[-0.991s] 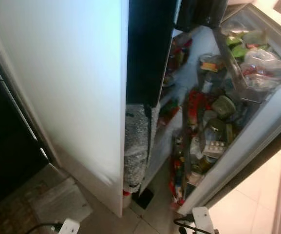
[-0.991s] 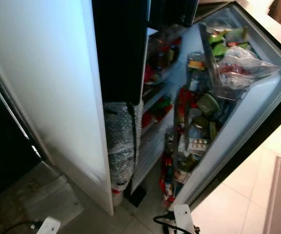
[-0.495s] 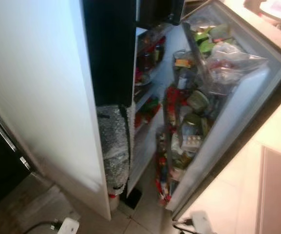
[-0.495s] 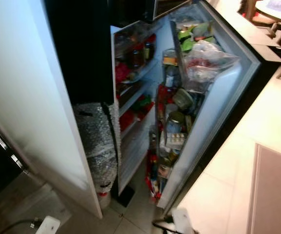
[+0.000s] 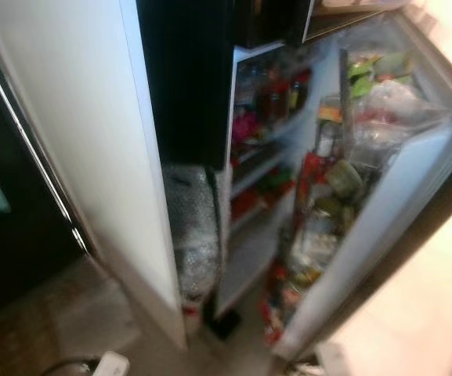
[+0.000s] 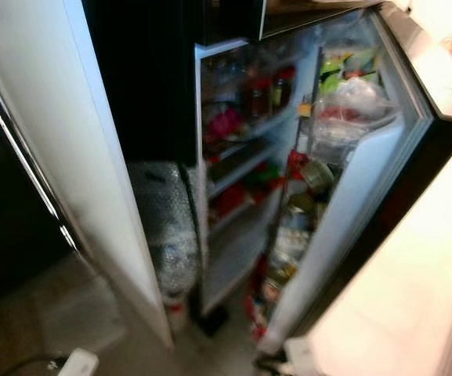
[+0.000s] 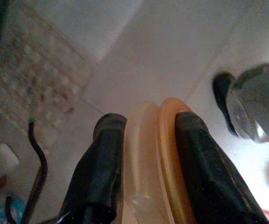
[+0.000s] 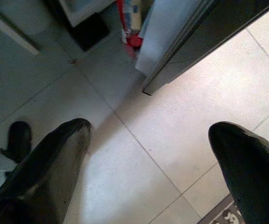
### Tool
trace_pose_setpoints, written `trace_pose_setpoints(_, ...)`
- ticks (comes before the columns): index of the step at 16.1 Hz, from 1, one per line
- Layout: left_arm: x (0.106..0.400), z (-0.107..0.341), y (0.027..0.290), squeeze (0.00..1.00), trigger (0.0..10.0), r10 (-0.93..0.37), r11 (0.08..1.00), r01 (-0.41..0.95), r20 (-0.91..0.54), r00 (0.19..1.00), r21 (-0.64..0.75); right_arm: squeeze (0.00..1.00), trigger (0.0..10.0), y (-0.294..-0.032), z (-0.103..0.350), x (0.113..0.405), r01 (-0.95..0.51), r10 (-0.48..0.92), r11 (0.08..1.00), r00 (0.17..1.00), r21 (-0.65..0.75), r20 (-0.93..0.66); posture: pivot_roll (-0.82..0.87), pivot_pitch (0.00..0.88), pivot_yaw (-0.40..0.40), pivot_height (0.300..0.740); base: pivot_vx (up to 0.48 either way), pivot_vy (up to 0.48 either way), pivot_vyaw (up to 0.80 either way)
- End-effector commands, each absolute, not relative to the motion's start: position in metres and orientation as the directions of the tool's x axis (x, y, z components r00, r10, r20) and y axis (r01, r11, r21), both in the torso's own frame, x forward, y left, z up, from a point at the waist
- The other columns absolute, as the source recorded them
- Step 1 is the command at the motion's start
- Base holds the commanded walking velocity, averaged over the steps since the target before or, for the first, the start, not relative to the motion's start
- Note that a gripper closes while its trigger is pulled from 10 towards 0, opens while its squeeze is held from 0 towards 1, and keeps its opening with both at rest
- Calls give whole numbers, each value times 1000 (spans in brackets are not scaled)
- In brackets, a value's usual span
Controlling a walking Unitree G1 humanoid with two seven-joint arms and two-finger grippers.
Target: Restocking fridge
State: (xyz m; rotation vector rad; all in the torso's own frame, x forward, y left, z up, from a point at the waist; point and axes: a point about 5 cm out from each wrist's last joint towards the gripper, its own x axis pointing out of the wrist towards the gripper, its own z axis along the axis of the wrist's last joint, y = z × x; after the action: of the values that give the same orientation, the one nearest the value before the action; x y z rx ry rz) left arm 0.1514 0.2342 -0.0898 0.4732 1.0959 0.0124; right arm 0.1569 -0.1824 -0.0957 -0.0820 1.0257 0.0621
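Cam swung left since prev; left end effector (image 7: 146, 140) clamps round translucent lid (image 7: 155, 158), right end effector (image 8: 148, 154) spread over tiles (image 8: 171, 140).

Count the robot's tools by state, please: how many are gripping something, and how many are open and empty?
Gripping something: 1, the left tool, shut on an orange item
Open and empty: 1, the right tool, above the floor tiles
Total: 2
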Motion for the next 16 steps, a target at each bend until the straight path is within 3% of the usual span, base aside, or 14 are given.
trace_pose_setpoints(1,154,-90,227,0,10000,220,906,226,-854,472,358,0,10000,-189,-92,164,-70,-2,996,544,-47,-839,-79,0,-82,740,0,0,0)
trace_pose_setpoints(8,155,-90,227,0,10000,219,907,226,-856,468,356,0,10000,-189,-78,192,-75,28,997,633,-25,-774,-83,0,-84,740,0,0,0)
trace_pose_setpoints(12,155,-90,227,0,10000,220,908,224,-857,466,355,0,10000,-178,-81,191,-172,119,985,564,24,-817,-85,0,-87,740,0,0,0)
trace_pose_setpoints(16,154,-90,227,0,10000,222,908,221,-857,465,355,0,10000,-189,-76,194,-93,69,996,651,11,-756,-94,0,-88,740,0,0,0)
